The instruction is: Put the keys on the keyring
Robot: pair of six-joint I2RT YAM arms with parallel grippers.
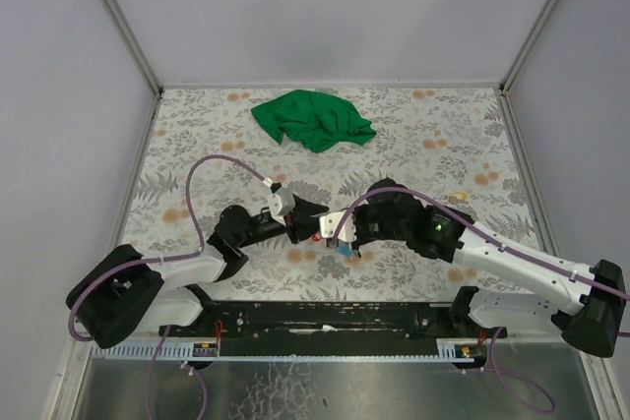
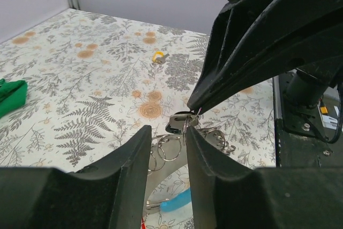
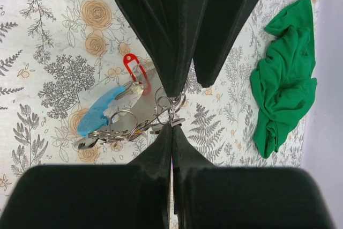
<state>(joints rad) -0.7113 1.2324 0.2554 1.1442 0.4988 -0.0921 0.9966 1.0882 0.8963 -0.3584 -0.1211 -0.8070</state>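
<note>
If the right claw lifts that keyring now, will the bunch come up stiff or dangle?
Likely dangle: the thin grey metal keyring is linked loops lying slack, pinched by the right claw at one point only. The red-tagged key and light blue-tagged key, if already threaded, would probably swing beneath. The thin smooth wire may slip.

A: What's lying at the far side?
B: A crumpled green cloth [image 1: 313, 119] on the floral-print table cover [image 1: 197, 135].
A: Anything else?
B: A tiny yellow-and-dark item [image 2: 158, 57], well apart from the cloth, toward the right.
</note>
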